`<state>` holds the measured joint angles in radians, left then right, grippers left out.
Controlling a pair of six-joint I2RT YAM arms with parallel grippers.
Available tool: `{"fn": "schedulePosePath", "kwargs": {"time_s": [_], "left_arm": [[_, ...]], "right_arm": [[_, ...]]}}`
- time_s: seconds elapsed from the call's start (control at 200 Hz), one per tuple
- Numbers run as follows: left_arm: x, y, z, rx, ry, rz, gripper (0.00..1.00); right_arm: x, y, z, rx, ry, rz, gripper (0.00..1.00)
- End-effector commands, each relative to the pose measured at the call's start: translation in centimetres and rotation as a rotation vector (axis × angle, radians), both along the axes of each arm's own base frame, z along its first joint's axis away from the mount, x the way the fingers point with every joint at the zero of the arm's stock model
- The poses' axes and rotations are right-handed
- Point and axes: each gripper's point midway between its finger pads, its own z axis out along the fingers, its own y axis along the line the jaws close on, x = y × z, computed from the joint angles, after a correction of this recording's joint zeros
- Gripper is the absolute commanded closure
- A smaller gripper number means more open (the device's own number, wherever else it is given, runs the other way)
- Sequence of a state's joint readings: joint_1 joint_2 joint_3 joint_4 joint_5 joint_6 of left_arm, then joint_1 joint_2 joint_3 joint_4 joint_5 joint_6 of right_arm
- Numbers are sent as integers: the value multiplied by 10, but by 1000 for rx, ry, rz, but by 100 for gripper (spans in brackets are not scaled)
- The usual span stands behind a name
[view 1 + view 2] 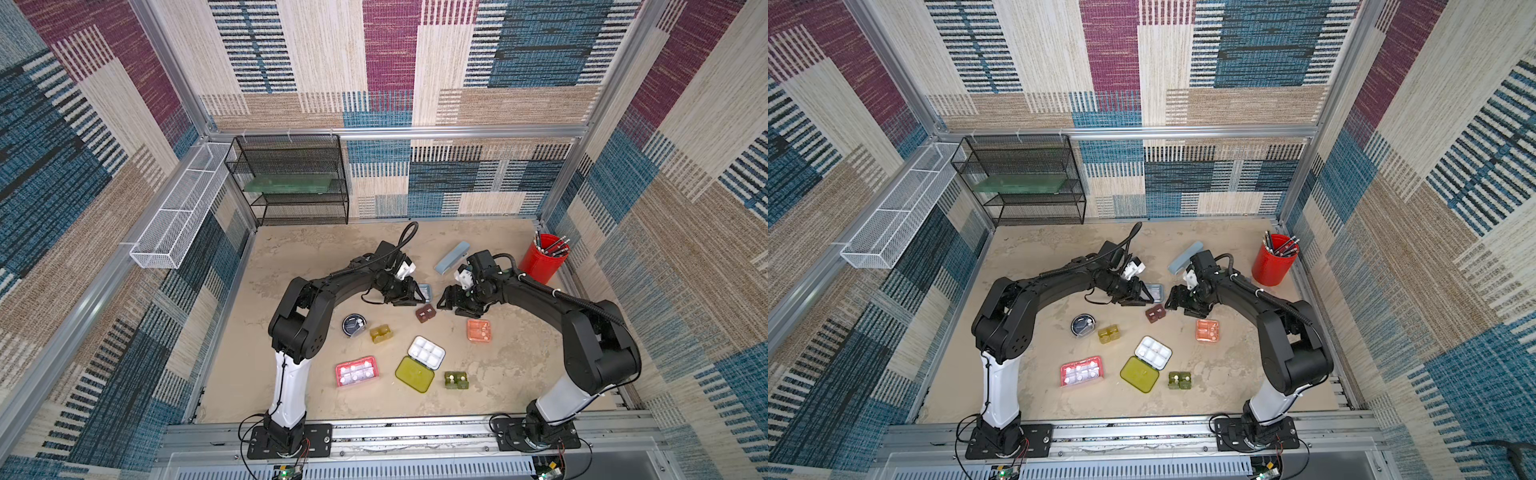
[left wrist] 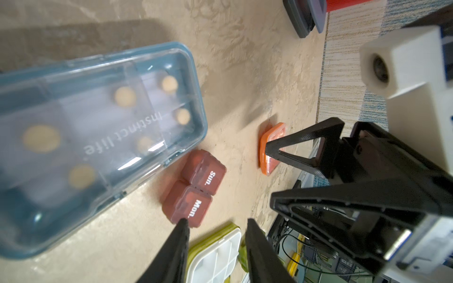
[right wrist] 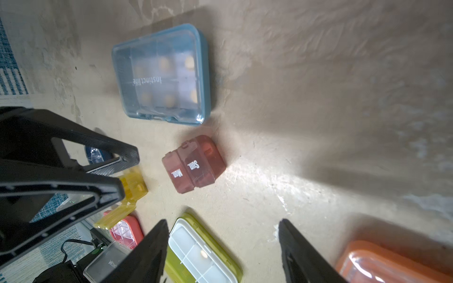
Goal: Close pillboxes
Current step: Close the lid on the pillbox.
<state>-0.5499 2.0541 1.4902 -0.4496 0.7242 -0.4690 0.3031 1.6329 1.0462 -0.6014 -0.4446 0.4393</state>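
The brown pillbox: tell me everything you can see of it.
The brown pillbox is translucent reddish-brown plastic. It has two joined, rounded cells lettered "Sun." and "Mon." in white, and both lids look shut. It sits on the beige table, close to the light blue pillbox but apart from it. Nothing grips it.

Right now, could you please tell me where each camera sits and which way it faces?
Both top views: high over the front edge, looking down on the table, left arm and right arm whole.
Left wrist: on the left arm, facing the light blue pillbox and brown pillbox; left jaws near, right jaws beyond.
Right wrist: on the right arm, facing the same two pillboxes; right jaws near, left jaws beside.
Shared: both wrist views hold those two pillboxes.
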Motion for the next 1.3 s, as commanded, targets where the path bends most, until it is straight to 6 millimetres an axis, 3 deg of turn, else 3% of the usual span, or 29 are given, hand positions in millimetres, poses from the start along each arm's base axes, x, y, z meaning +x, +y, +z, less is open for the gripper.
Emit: {"fn": "schedulePosePath", "kwargs": {"time_s": [0.0,0.245,0.331,0.361,0.406,0.676,0.976,1.297], "left_arm": [[-3,5,13,2,-4,-3,55],[-9,18,42,16,-61,13,37],[-12,22,55,17,-91,15,36],[-12,24,58,20,-104,17,36],[-13,26,65,19,-126,21,35],[-22,42,85,32,-210,53,33],[-37,67,109,2,-375,137,32],[-81,102,102,24,-378,198,30]], "right_arm": [[1,-7,8,-2,-32,2,24],[7,-29,22,0,-87,-48,18],[12,-39,30,3,-111,-74,9],[15,-42,34,7,-123,-82,1],[17,-47,37,6,-133,-96,5],[18,-72,54,-2,-181,-161,5],[-9,-71,46,23,-149,-169,5],[-49,-56,25,22,-83,-123,5]]}}
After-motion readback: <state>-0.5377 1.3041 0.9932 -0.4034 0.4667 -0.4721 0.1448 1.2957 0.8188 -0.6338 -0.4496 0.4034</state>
